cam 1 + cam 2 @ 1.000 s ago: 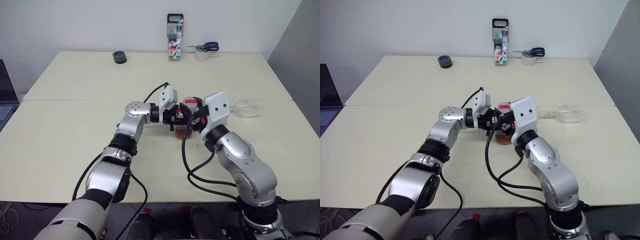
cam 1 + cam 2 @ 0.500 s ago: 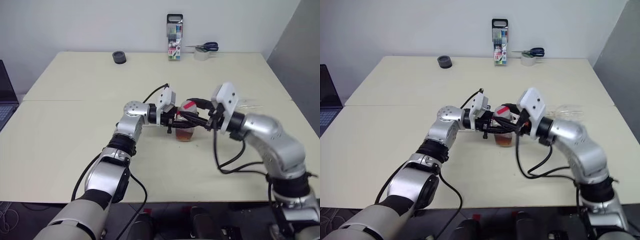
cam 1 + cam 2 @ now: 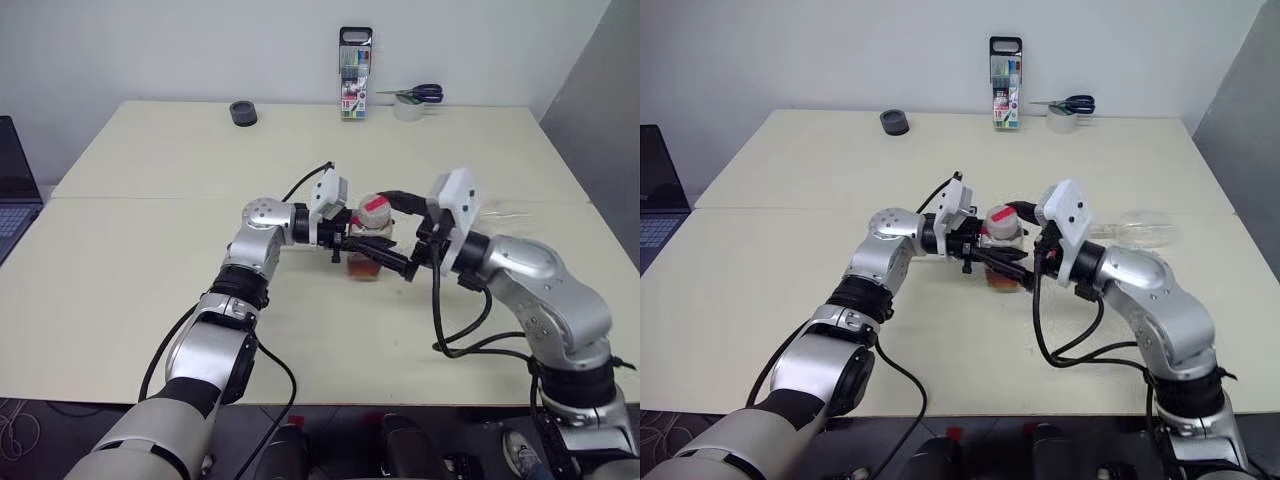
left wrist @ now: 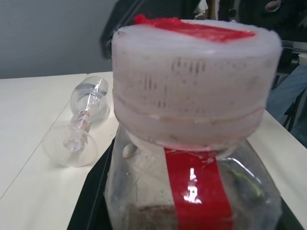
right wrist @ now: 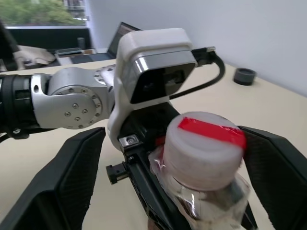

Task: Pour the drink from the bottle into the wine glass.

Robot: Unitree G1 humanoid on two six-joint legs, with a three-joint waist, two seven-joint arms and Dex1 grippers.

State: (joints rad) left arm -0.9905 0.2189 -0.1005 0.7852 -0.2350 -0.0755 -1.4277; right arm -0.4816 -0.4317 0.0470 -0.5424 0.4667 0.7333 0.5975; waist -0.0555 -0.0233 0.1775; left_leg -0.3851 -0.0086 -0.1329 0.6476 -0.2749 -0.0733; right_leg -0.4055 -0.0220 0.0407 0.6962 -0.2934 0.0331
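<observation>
Clamping the capped bottle (image 3: 371, 235) in the left gripper (image 3: 352, 240), right gripper (image 5: 168, 167) spread wide around the cap (image 5: 204, 146), wine glass (image 4: 79, 122) toppled at three o'clock.

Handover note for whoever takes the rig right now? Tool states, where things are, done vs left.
Left tool: shut on the small clear plastic bottle with the red-and-white cap, holding it upright on the pale table.
Right tool: open, fingers either side of the cap, not gripping it.
Reddish-brown drink: all in the bottle's lower part.
Clear stemmed wine glass: lying on its side on the table, to the robot's right of the bottle.
Done: bottle grasped.
Left: cap still on, likely needs unscrewing; stand the glass up; pour.
</observation>
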